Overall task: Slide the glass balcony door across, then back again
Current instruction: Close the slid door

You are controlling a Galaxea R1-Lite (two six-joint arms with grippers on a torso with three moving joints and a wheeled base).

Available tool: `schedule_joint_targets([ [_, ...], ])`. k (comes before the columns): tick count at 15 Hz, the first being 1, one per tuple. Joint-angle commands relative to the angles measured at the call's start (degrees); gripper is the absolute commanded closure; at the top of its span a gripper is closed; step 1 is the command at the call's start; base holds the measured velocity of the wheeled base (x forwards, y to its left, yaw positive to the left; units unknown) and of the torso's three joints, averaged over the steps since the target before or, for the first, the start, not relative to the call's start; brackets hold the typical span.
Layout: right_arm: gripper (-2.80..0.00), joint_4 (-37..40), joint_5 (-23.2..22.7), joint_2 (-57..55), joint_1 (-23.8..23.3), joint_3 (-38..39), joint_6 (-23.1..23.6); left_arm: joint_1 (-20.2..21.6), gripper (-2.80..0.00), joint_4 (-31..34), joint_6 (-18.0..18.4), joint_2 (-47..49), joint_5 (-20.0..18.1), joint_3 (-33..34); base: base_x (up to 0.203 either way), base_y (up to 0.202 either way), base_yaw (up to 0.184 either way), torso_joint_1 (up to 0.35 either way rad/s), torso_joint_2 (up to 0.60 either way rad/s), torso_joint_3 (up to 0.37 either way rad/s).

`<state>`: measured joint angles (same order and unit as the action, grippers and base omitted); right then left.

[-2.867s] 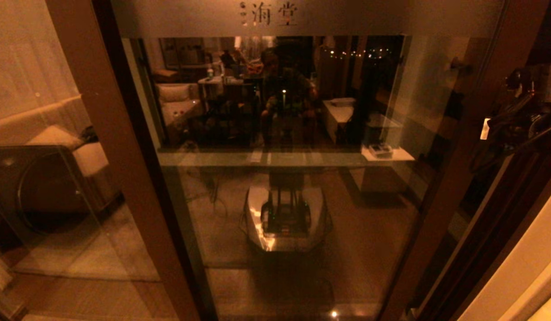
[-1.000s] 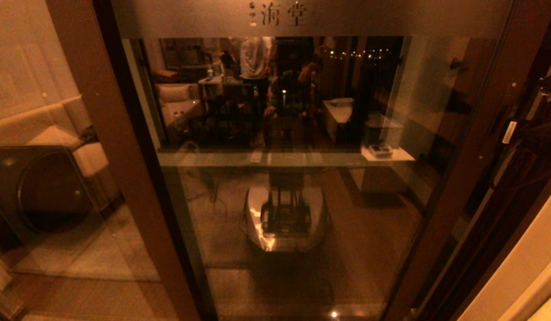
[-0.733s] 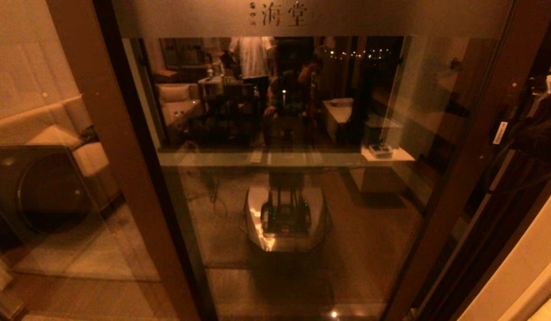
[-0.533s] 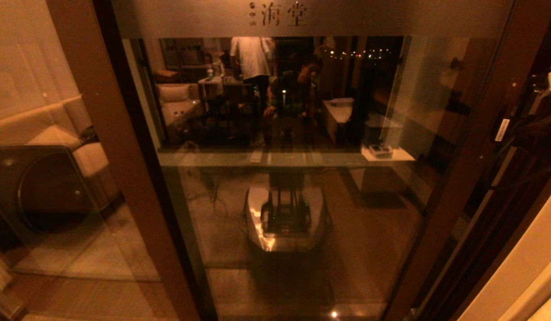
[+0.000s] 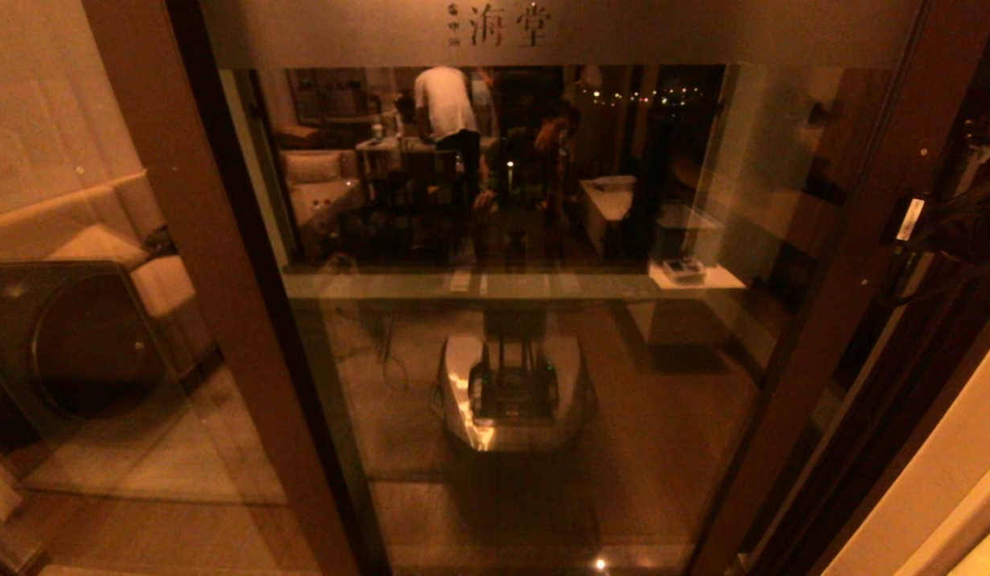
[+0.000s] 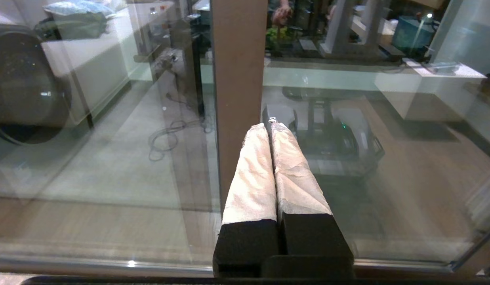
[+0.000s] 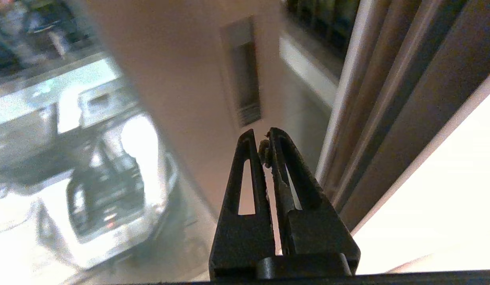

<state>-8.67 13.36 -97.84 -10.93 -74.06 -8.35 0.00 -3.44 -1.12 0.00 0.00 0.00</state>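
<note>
The door (image 5: 527, 320) fills the head view, its handle upright at the right edge. The right wrist view shows the recessed handle (image 7: 245, 75); the right gripper (image 7: 261, 138) is closed just short of it, empty. The left wrist view shows the left gripper (image 6: 268, 127) closed before the handleless upright (image 6: 239, 79).

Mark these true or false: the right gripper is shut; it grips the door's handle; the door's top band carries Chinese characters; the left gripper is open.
1. The right gripper is shut. True.
2. It grips the handle of the glass door. False: its tips point toward the recessed handle on the brown upright but hold nothing.
3. The frosted band at the door's top carries Chinese characters. True.
4. The left gripper is open. False: its wrapped fingers are pressed together, before a brown upright.
</note>
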Motion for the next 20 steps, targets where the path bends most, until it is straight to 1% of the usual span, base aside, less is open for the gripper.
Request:
schedule_joint_targets([
  [1,0.0,0.31,-0.06,-0.18,1.37,-0.99,-0.32,0.08,0.0,0.01,-0.02,0.0,0.0,1.23,0.0,0.0,0.0,0.0,0.0,0.0],
  [3,0.0,0.4,-0.26,-1.09,3.14,-1.09,-1.4,0.0,0.0,-0.06,-0.02,0.0,0.0,1.23,0.0,0.0,0.0,0.0,0.0,0.0],
  [4,0.0,0.4,-0.63,-1.78,3.49,-1.38,-2.4,0.0,0.0,-0.07,-0.02,0.0,0.0,1.23,0.0,0.0,0.0,0.0,0.0,0.0],
  [6,0.0,0.23,-0.78,-3.4,3.46,-1.64,-2.55,0.0,0.0,-0.03,-0.02,0.0,0.0,1.23,0.0,0.0,0.0,0.0,0.0,0.0],
  [8,0.0,0.07,-0.6,-5.1,2.93,-2.63,-2.66,0.0,0.0,-0.03,-0.02,0.0,0.0,1.23,0.0,0.0,0.0,0.0,0.0,0.0],
  [12,0.0,-0.3,-0.53,-7.28,0.32,-4.47,-2.98,0.09,0.0,0.01,-0.02,0.0,0.09,1.23,0.0,0.0,0.0,0.0,0.0,0.0],
  [14,0.0,-1.71,-0.52,-7.81,0.03,-4.69,-3.78,0.0,0.0,0.01,-0.02,0.0,0.0,1.23,0.0,0.0,0.0,0.0,0.0,0.0],
  [20,0.0,-2.16,-0.07,-8.8,-0.06,-4.69,-3.69,0.02,0.0,-0.02,-0.02,0.0,0.0,1.23,0.0,0.0,0.0,0.0,0.0,0.0],
])
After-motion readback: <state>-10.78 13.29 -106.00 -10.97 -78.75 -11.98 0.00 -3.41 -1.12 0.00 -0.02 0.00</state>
